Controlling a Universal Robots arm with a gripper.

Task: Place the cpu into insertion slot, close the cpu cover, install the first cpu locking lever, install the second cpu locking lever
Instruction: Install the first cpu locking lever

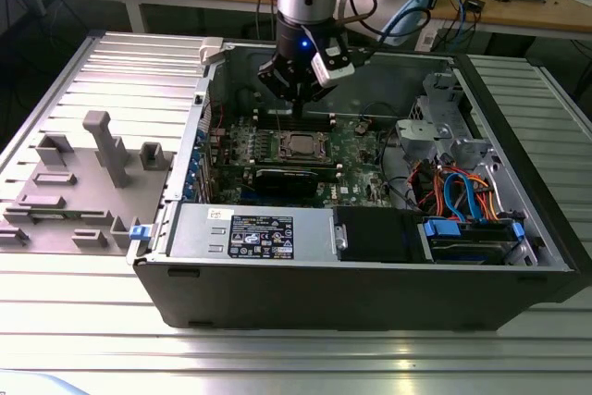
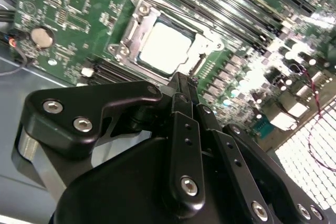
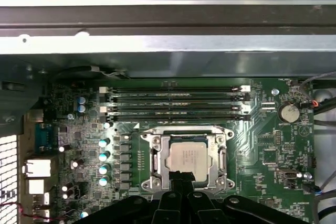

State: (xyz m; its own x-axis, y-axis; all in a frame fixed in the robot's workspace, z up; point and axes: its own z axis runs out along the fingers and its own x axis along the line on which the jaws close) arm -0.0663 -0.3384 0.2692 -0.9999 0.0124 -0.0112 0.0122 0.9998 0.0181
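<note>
**Exterior view, read from its left to its right.** At the left, a grey fixture plate [image 1: 55,203] set with grey blocks is laid on the ribbed metal table [image 1: 277,358]. At the centre, an open computer case [image 1: 370,295] is shown with its green motherboard [image 1: 365,150] exposed.

The gripper [image 1: 294,97] is hung above the far part of the board, raised over the insertion slot [image 3: 148,139]. The cpu [image 3: 188,156] is seated in that slot. Its silver-grey top is seen through the cut-out of the cpu cover [image 3: 184,134], which is laid flat around it.

In both wrist views the black fingers [image 2: 185,129] are seen pressed together, with their tip over one edge of the chip. Whether the chip is touched cannot be told, nor can the state of the locking levers.

Long memory slots [image 3: 173,103] are run beside the socket. A black expansion card [image 1: 294,178] and a labelled power supply [image 1: 250,228] are set nearer the camera.

At the right, blue and orange cables [image 1: 453,193] are bundled above a drive bay [image 1: 467,247].
</note>
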